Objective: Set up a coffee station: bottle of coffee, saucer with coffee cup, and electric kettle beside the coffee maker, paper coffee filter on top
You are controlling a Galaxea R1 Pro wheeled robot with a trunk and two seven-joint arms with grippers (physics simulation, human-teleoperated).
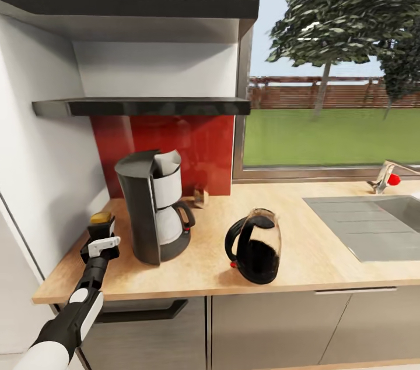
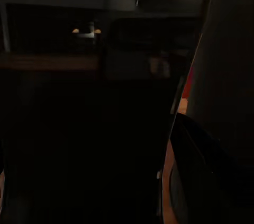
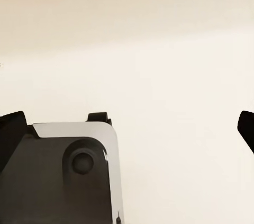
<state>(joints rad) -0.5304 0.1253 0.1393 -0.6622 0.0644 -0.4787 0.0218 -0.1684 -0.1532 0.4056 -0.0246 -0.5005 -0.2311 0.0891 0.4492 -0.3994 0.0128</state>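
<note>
The coffee maker [image 1: 153,210] stands at the left end of the kitchen countertop [image 1: 303,212], in front of the red backsplash. An off-white paper coffee filter [image 1: 169,162] sticks up from its white basket. The electric kettle [image 1: 255,246] stands to its right, near the front edge. My left gripper [image 1: 100,240] is just left of the machine, shut on the bottle of coffee [image 1: 100,219], whose tan-gold cap shows above the fingers. The kitchen shelf [image 1: 140,106] above is bare. The left wrist view is too dark to read. My right gripper [image 3: 129,128] is open over pale floor. Saucer and coffee cup are out of view.
A small brown box [image 1: 200,196] sits by the backsplash behind the coffee maker. The steel sink [image 1: 373,224] and its faucet [image 1: 385,176] are at the right under the window. A white wall closes off the counter's left end. A second shelf [image 1: 128,7] hangs higher.
</note>
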